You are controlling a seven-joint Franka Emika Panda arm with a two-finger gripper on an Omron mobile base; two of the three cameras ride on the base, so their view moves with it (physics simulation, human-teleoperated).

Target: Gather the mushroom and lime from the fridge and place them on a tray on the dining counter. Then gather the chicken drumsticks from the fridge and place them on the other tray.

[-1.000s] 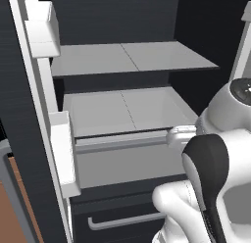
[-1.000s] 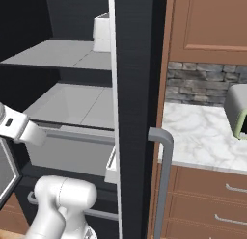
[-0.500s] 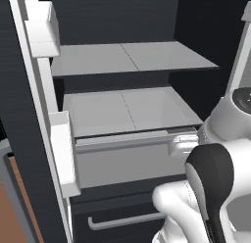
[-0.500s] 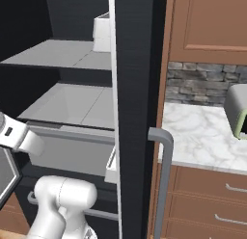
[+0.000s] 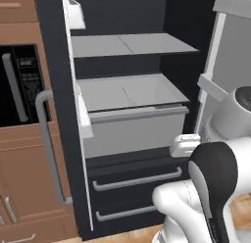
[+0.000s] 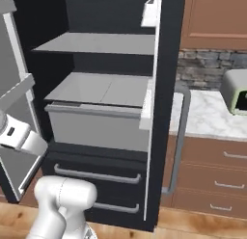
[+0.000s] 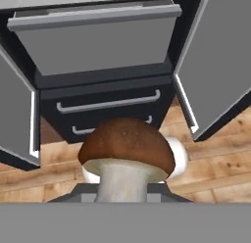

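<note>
Whole picture has shifted since a sec ago: base cams have swung, not the kitchen. Left base view now takes in the wall oven [image 5: 22, 85] and wood cabinets left of the fridge [image 5: 132, 114]; right base view now has the fridge centre-left w/ the stone counter [image 6: 207, 118] to its right.

Mushroom [image 7: 126, 156] sits right at the bottom of the hand view, brown cap up, pale stem running down out of sight. Gripper [image 7: 122, 190] fingertips show on both sides of the stem; stem goes down between them, so it reads as pinched on the stem, contact itself not visible. A white rounded bit pokes out behind the cap on the right, can't tell what it is.

Beyond the mushroom: crisper drawer [image 7: 98, 38] front, two lower drawers w/ bar handles [image 7: 108, 104], wood floor [image 7: 215, 158], both fridge doors swung open at the sides.

In the base views the shelves [image 5: 127, 45] look bare; the drawer's inside is hidden behind its front. A white door bin [image 6: 151, 12] is cut off at the top edge. Green-and-white appliance [image 6: 236, 91] on the counter is cropped by the right edge, too partial to name. Arm's wrist link [image 6: 21, 137] enters from the left edge, hand end hidden.
</note>
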